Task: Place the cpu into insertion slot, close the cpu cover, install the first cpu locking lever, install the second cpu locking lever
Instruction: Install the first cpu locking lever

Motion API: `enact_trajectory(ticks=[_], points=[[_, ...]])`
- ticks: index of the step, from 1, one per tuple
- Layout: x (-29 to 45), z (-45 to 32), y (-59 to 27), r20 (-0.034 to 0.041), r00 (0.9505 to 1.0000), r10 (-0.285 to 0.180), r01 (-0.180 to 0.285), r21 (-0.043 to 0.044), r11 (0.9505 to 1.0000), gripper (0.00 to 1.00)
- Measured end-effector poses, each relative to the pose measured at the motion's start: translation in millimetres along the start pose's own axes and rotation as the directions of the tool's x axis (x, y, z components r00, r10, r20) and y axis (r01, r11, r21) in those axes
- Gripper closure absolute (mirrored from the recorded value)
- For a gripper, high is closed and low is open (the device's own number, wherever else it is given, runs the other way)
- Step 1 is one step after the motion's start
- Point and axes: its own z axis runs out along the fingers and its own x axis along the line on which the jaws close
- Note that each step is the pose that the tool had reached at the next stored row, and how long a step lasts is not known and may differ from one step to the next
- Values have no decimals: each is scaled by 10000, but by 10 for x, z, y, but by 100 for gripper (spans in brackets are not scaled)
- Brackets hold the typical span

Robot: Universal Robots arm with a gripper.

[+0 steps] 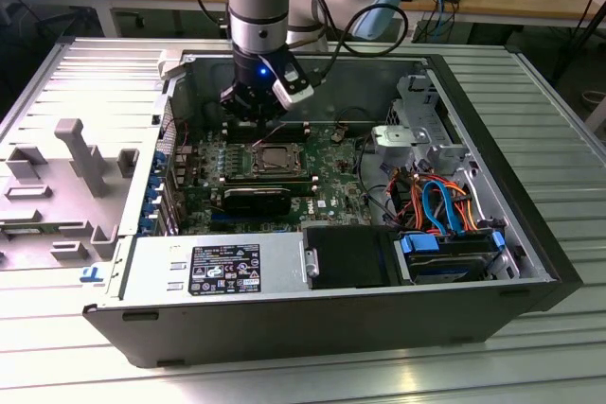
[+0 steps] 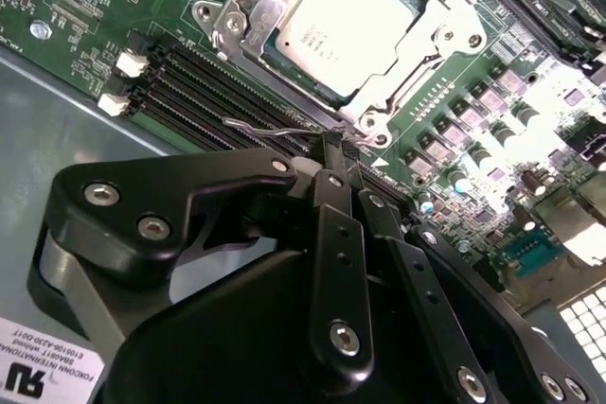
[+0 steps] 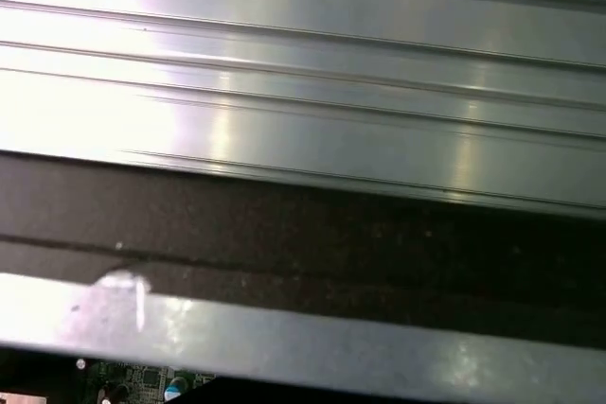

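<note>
Inside the open computer case, the cpu already sat in the insertion slot with the cpu cover down over it, while the gripper, fingers pinched narrow, gripped a thin wire locking lever beside the socket.

A ribbed metal table carries the open computer case.

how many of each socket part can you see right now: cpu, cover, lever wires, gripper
cpu: 1, seated in the insertion slot
cpu cover: 1, down over the chip
locking lever wires: 2 visible, one beside the gripper, one on the far side of the socket
gripper: 1
total: 5
</note>
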Motion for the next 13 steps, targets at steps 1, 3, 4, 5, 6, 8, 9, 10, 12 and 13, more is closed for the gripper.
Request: enact_trajectory(ticks=[1, 3, 4, 5, 6, 8, 9, 10, 12, 13], points=[[-9, 8, -1, 0, 10000, 0, 0, 0, 10000, 89], [-26, 15, -4, -2, 10000, 1, -1, 1, 10000, 89], [-41, 19, -6, -1, 10000, 1, -1, 1, 10000, 89], [-59, 24, -8, 0, 10000, 1, -1, -1, 10000, 89], [-82, 28, -11, 0, 10000, 0, 0, 0, 10000, 89], [-125, 35, -16, 0, 10000, 1, -1, 0, 10000, 89], [-139, 38, -18, 1, 10000, 0, 0, -1, 10000, 89], [-158, 41, -20, 0, 10000, 0, 0, 0, 10000, 89], [-189, 45, -24, -1, 10000, 0, 0, 0, 10000, 89], [-210, 48, -27, 0, 10000, -1, 1, 0, 10000, 89]])
